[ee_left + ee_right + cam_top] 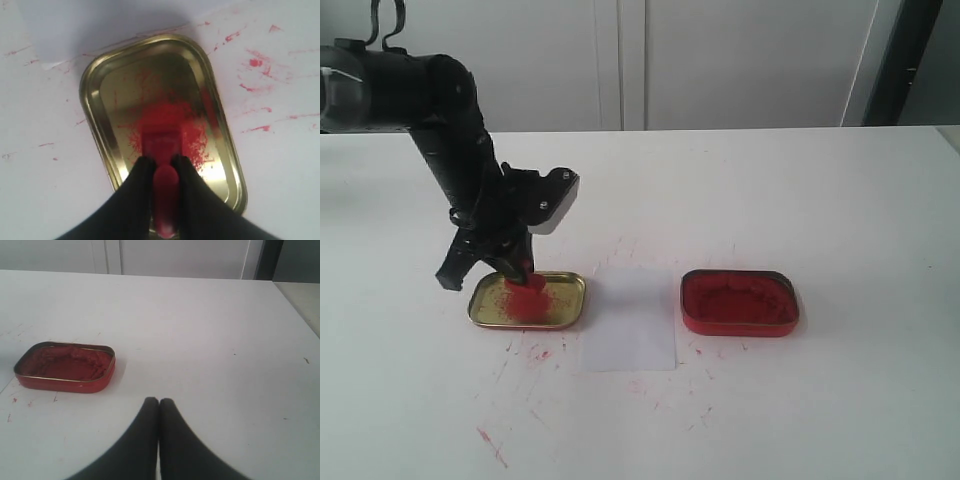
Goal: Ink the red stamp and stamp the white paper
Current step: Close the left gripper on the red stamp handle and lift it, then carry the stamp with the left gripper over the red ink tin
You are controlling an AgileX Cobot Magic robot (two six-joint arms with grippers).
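My left gripper (518,268) is shut on the handle of the red stamp (527,283), whose base is just above the shallow gold tin lid (565,303) smeared with red. The left wrist view shows the red stamp (162,147) pinched between the black fingers (137,185), its base raised off the lid floor (150,90). The white paper (630,320) lies flat just right of the lid, and a corner of the paper (75,25) shows beyond the lid rim. My right gripper (159,401) is shut and holds nothing, hovering over bare table; it is out of the exterior view.
A red rectangular tin of ink paste (739,301) sits right of the paper, also seen as the red tin (65,366) from the right wrist. Red ink smears (535,352) mark the table around lid and paper. The table's far edge meets a white wall.
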